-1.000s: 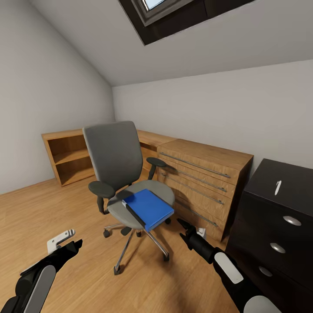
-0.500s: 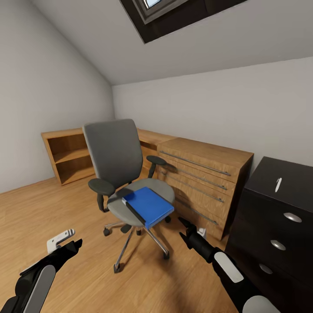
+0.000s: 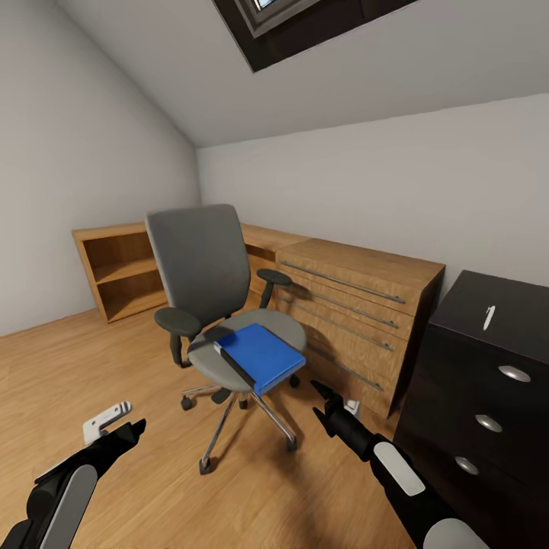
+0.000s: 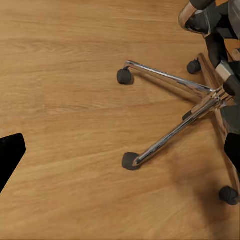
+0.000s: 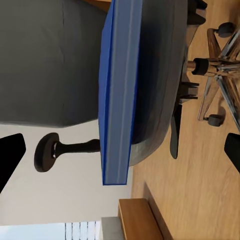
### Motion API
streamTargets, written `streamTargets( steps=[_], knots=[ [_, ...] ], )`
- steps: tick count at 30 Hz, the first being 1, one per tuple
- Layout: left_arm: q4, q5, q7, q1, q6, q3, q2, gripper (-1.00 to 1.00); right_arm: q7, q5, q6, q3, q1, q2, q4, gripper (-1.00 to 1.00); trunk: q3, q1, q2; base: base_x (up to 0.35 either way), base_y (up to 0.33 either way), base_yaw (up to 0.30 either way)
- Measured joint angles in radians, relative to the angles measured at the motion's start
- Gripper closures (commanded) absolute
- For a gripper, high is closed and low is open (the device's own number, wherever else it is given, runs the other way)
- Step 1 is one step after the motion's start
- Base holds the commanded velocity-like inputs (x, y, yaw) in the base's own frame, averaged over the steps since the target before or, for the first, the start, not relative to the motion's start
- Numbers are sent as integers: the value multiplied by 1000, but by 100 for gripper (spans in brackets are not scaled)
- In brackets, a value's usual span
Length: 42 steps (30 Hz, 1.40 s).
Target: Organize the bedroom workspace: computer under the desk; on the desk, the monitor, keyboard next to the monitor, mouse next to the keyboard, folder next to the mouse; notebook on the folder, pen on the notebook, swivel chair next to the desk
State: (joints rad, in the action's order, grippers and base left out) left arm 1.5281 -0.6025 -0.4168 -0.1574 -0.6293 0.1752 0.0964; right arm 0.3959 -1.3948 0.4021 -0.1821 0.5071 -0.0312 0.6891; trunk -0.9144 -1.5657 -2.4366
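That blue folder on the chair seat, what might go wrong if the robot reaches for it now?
The folder lies flat on the swivel chair, its corner near the front edge of the seat, so a clumsy push could slide it off. The chair stands on casters, so a nudge from the right gripper might roll or spin it away. The wooden drawer cabinet stands close beside the chair, so the arm could bump it.

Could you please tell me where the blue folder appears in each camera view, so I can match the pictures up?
Head view: the folder lies flat on the swivel chair seat, near the picture's centre.
Left wrist view: the folder is not in this picture; it looks at the chair's chrome star base on the wooden floor.
Right wrist view: the folder appears edge-on, as a blue band down the centre.
Shared landmark: the chrome star base, in all three.
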Motion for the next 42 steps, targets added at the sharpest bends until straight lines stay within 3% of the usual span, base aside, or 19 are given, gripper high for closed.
streamTargets(
  steps=[28, 42],
  knots=[
    [-27, 1, 1, 0, 0, 1, 5, -100, -29, 1, -1, 0, 0, 0, 0, -100, 0, 0, 0, 93, 1, 0],
    [-28, 0, 1, 0, 0, 2, 5, -100, -30, 1, -3, 0, 0, 7, 0, -100, 0, 0, 0, 58, 103, 0]
  ],
)
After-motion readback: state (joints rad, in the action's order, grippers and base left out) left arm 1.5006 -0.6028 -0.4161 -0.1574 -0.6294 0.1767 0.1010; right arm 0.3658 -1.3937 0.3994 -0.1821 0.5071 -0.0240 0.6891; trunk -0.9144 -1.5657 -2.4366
